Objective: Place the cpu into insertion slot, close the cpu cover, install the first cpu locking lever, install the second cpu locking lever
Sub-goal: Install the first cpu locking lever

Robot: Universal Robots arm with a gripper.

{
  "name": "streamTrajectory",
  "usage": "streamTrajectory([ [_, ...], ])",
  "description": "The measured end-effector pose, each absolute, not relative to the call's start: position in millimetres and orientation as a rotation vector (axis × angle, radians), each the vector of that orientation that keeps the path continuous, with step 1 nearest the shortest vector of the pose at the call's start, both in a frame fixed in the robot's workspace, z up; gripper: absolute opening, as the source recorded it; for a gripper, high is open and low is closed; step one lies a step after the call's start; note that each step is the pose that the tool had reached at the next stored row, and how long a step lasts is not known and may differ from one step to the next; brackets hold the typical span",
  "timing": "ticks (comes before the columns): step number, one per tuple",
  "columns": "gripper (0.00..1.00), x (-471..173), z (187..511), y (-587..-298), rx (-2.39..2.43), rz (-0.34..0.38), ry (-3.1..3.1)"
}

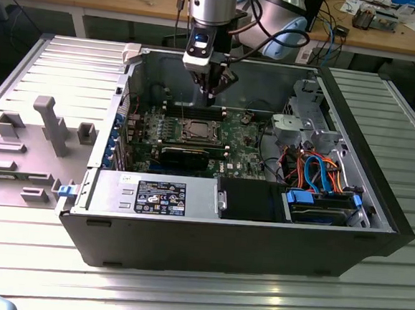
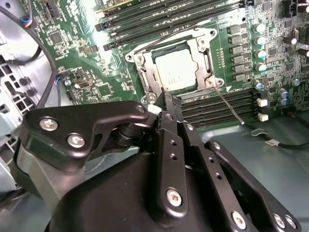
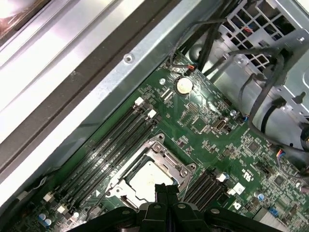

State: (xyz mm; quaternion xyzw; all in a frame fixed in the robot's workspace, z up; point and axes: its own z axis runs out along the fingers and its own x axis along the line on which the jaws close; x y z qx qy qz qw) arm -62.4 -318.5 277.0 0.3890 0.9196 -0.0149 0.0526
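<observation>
Fingers (image 2: 171, 107) (pinched together, empty) hover above cpu (image 2: 177, 68) seated under closed cpu cover (image 2: 145, 79).

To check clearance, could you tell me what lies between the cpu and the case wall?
In the first wrist view, long black memory slots lie between the cpu and the case wall.

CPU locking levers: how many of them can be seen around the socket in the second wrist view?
2. The free lever juts from a socket corner over the memory slots. The second lever lies along the opposite edge. The pincer covers one corner, so part may be hidden.
</observation>
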Motion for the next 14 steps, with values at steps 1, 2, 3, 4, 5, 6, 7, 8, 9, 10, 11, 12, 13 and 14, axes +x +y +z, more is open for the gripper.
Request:
streamTrajectory([
  [1,0.11,-62.4,277.5,-318.6,1.182,-0.045,2.797],
  [2,0.11,-62.5,278.7,-318.5,1.182,-0.046,2.798],
  [3,0.11,-62.4,279.6,-318.5,1.182,-0.046,2.798],
  [4,0.11,-62.4,280.3,-318.5,1.182,-0.047,2.799],
  [5,0.11,-62.4,281.3,-318.5,1.182,-0.047,2.800],
  [6,0.11,-62.4,281.8,-318.5,1.183,-0.048,2.800],
  [7,0.11,-62.3,281.9,-318.5,1.184,-0.048,2.805],
  [8,0.11,-62.2,282.0,-318.6,1.188,-0.042,2.814],
  [9,0.11,-62.1,282.0,-318.6,1.191,-0.033,2.821],
  [10,0.11,-62.1,282.0,-318.7,1.194,-0.019,2.827],
  [11,0.11,-62.1,282.0,-318.7,1.195,-0.016,2.828],
  [12,0.11,-62.1,282.0,-318.6,1.195,-0.016,2.828],
  [13,0.11,-62.1,281.9,-318.6,1.195,-0.015,2.828],
  [14,0.11,-62.1,282.0,-318.7,1.195,-0.016,2.828],
])
